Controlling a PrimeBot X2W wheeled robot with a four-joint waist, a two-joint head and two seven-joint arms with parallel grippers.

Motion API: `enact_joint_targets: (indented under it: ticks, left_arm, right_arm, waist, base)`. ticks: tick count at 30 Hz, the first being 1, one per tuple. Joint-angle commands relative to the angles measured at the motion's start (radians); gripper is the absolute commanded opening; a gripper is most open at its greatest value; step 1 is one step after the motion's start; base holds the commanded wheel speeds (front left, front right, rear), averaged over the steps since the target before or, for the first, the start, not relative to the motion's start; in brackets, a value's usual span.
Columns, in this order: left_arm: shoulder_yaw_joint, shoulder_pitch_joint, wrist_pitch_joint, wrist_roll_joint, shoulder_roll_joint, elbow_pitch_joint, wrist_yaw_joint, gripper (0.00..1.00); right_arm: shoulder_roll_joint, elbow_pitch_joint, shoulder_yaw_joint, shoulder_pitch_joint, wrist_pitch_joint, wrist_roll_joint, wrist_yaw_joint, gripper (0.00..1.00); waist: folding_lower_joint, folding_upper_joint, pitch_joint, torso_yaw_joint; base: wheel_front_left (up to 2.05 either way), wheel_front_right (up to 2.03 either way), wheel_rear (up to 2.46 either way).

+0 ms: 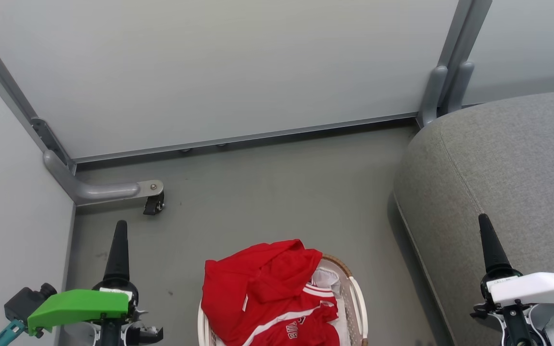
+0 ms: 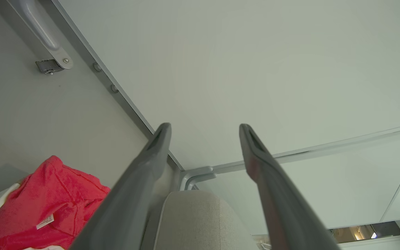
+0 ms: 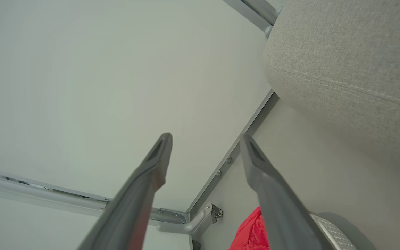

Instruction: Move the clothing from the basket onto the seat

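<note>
Between the two sets of fingers, nearer than their tips in the head view, the clothing (image 1: 262, 288) lies heaped in the basket (image 1: 358, 300), with red folds spilling over the rim on the side toward the left fingers (image 1: 117, 252). These and the right fingers (image 1: 491, 245) are spread wide, hold nothing and are well apart from the clothing. The right fingers hang over the edge of the grey seat (image 1: 508, 158), which is separated from the basket by a strip of floor (image 1: 267, 192). Beyond the left fingertips, a castor foot (image 1: 154, 204) sits by the pale wall panel (image 1: 209, 62).
</note>
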Motion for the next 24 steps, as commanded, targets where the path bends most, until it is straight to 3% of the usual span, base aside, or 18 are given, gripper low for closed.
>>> enact_joint_targets:
  ticks: [1,12,24]
  left_arm:
    - [-0.007,-0.023,-0.012,0.057,0.005,-0.025,0.007,1.0]
    - [-0.052,-0.016,-0.05,0.337,0.006,-0.07,0.05,1.0]
    - [-0.086,0.014,-0.087,0.573,0.008,-0.081,0.077,1.0]
  right_arm:
    - [-0.009,-0.025,-0.002,-0.007,-0.013,-0.052,0.0,1.0]
    - [-0.01,-0.061,0.037,0.008,-0.051,-0.314,0.0,1.0]
    - [-0.012,-0.062,0.051,0.027,-0.088,-0.523,0.0,1.0]
  waist:
    - [0.0,0.0,0.0,0.001]
    - [0.0,0.0,0.002,0.004]
    - [0.0,0.0,-0.001,0.007]
  base:
    - [0.0,0.0,0.0]
    - [0.0,0.0,0.0]
    - [0.0,0.0,0.0]
